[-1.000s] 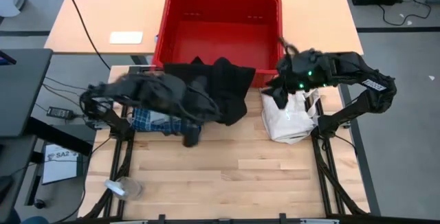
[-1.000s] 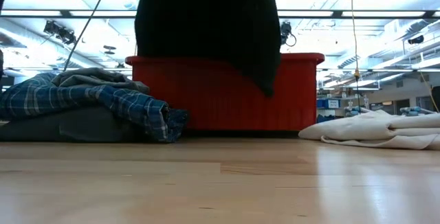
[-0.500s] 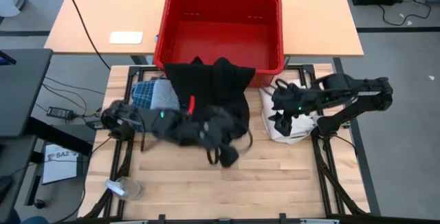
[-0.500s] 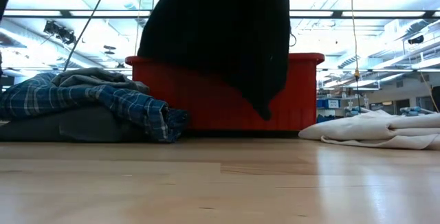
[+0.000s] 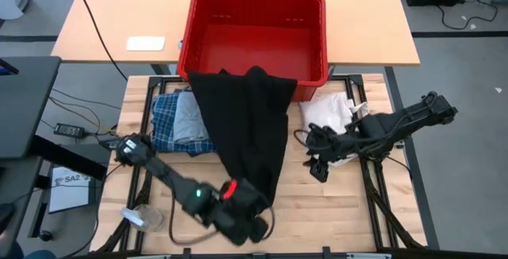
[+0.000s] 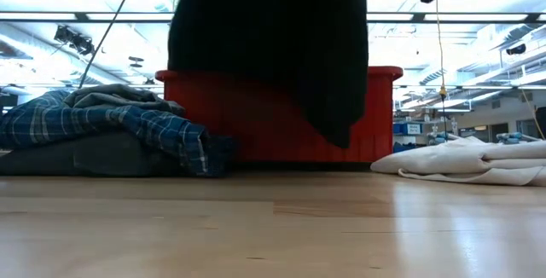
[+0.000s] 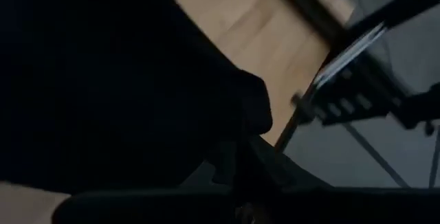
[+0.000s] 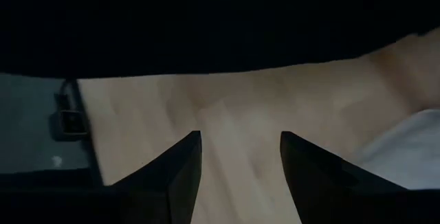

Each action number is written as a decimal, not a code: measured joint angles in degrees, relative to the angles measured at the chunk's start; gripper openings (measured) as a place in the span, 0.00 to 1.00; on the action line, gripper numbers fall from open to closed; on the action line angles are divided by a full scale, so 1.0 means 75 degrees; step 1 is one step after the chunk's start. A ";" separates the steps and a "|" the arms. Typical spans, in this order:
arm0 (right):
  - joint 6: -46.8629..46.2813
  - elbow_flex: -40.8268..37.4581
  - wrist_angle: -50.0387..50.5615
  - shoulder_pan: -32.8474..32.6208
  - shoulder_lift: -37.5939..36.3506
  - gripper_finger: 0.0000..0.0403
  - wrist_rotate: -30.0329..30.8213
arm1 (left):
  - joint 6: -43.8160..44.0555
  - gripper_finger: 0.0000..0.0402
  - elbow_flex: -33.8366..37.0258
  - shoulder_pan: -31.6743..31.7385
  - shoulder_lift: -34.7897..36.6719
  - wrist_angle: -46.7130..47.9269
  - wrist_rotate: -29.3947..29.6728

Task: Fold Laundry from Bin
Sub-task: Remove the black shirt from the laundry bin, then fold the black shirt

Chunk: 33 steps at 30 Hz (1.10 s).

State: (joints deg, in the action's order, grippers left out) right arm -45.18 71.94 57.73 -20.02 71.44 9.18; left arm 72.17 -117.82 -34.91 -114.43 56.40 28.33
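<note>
Black piece in low left hand

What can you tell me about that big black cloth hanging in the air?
The black cloth garment is soft, dark and plain, with no pattern showing. It is stretched out long over the wooden table: its far end drapes on the rim of the bright red plastic bin, and its near end is pinched in the shut left gripper near the table's front edge. From the low camera it hangs like a curtain, its lowest tip clear of the table. One side hangs beside the blue plaid shirt pile.
</note>
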 joint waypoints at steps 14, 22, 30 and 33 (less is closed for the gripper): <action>-0.2142 -0.1828 -0.3043 -0.1363 0.0049 0.50 0.0512 | 0.0599 0.11 0.3712 -0.1138 -0.0006 -0.4275 -0.1289; -0.1798 -0.3041 -0.5847 -0.2144 0.0093 0.50 0.1444 | 0.0975 0.31 0.4269 -0.1989 -0.0006 -0.5302 -0.1092; -0.2132 -0.3422 -0.6236 -0.2005 0.0750 0.47 0.1367 | 0.0805 0.36 0.4264 -0.2655 0.0006 -0.5363 0.0042; -0.1136 -0.2921 -0.6447 -0.2019 0.1586 0.47 0.1170 | 0.0885 0.36 0.4264 -0.2653 0.0006 -0.4930 0.0390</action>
State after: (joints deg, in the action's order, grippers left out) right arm -53.70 50.04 9.38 -35.16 83.33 17.95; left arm 78.81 -85.84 -54.81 -114.39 19.43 31.25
